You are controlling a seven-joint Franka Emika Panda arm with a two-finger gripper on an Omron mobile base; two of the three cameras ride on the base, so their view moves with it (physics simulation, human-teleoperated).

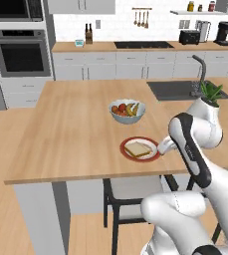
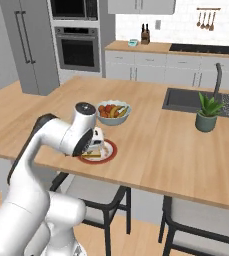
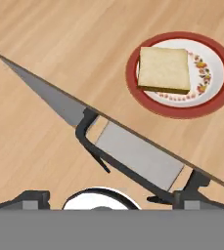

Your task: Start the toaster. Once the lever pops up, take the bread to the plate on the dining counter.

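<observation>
The bread (image 1: 138, 148) (image 2: 91, 155) (image 3: 163, 68) lies flat on the red-rimmed plate (image 1: 123, 148) (image 2: 111, 149) (image 3: 182, 111). The plate rests near the front edge of the dining counter (image 1: 75, 129) (image 2: 161, 145) (image 3: 59, 44). My gripper (image 1: 161, 147) (image 2: 97, 140) (image 3: 113, 200) hovers just beside the plate, over the counter's edge. It is open, its fingers spread wide with nothing between them. In the right base view the hand hides part of the slice. Far off, the black toaster (image 1: 189, 36) stands on the back worktop.
A fruit bowl (image 1: 127, 110) (image 2: 113, 111) sits just behind the plate. Sink (image 1: 175, 89) (image 2: 186, 99) and potted plant (image 1: 211, 94) (image 2: 207, 112) lie to the right. A dark-framed chair (image 1: 130, 194) (image 3: 138, 156) is tucked under the counter edge. A coffee machine (image 1: 225, 33) stands beside the toaster.
</observation>
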